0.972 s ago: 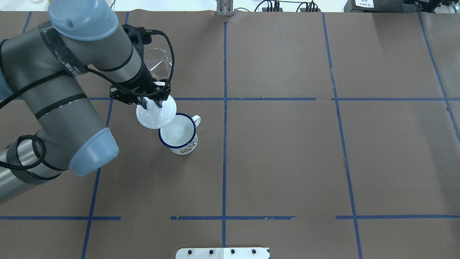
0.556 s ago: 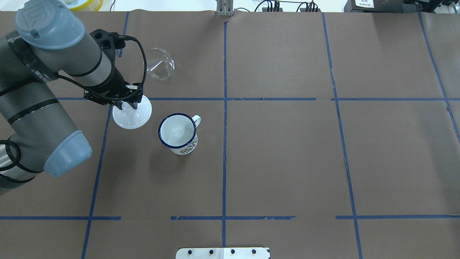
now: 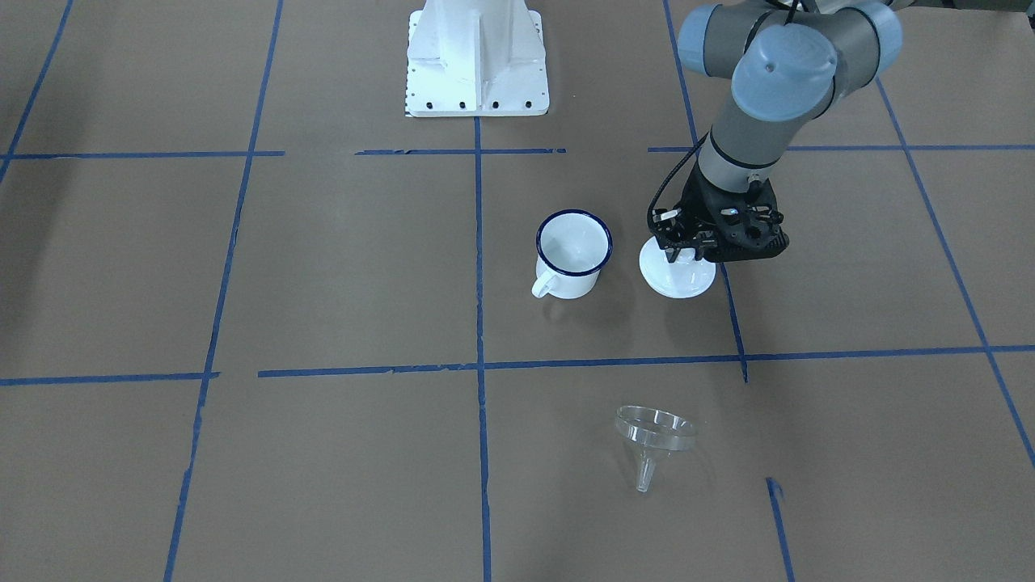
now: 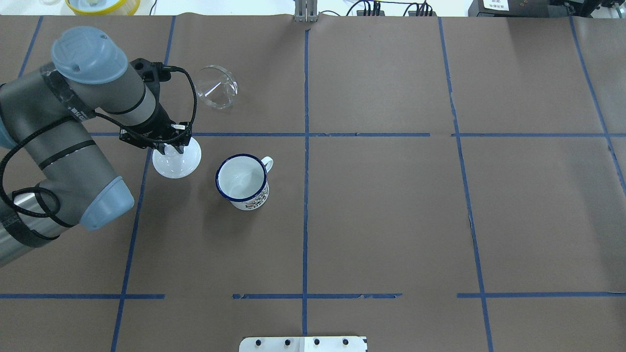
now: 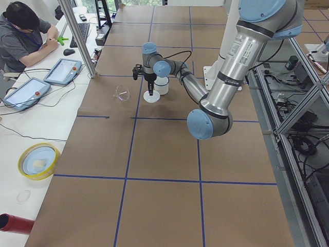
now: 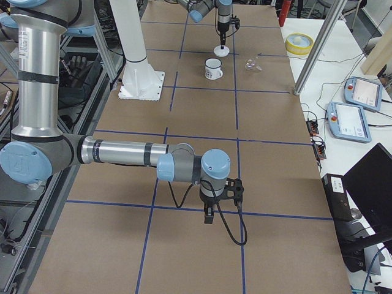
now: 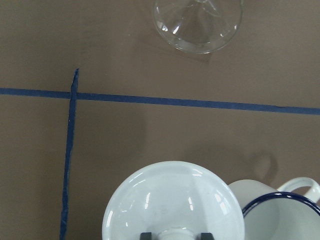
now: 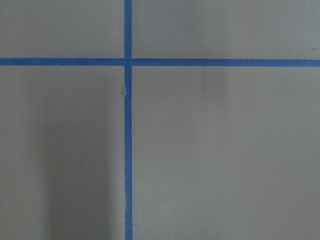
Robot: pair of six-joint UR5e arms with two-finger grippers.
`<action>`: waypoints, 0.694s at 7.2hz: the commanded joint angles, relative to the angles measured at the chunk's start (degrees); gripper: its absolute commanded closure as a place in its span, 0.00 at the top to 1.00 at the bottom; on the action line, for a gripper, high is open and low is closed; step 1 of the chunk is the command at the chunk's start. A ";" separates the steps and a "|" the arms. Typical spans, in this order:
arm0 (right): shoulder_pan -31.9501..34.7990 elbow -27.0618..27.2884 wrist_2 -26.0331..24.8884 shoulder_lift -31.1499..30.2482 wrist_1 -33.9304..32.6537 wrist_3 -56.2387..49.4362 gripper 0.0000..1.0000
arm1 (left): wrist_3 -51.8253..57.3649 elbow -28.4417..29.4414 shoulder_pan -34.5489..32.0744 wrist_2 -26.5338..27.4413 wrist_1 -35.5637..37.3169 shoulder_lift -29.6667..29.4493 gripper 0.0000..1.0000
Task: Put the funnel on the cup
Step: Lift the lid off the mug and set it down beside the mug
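Holding: left hand (image 4: 168, 146) is gripping the knob of the flat white round lid (image 4: 177, 164) beside the white blue-rimmed enamel cup (image 4: 242, 182), leaving it open.
Funnel: small clear funnel (image 4: 215, 87) is lying on the brown table (image 4: 391, 220), well apart.
Right hand (image 6: 209, 217): is hanging far away; empty, cannot tell whether it is open or closed.

The left arm bends forward, wrist vertical, left claw (image 4: 172, 148) clamped on the knob of the white lid (image 4: 179, 164). The right arm stretches out low, right claw (image 6: 209, 217) pointing down, empty, whether open or closed unreadable.
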 commanded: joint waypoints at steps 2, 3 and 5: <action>0.00 0.03 0.00 0.00 0.00 0.00 1.00 | 0.14 5.76 0.29 -0.21 -6.81 1.82 0.00; 0.00 0.03 0.00 0.00 0.00 0.00 1.00 | 0.14 6.92 0.29 -0.38 -8.15 1.91 0.00; 0.00 0.03 0.00 0.00 0.00 0.00 1.00 | 0.14 7.02 0.29 -0.12 -8.16 2.00 0.76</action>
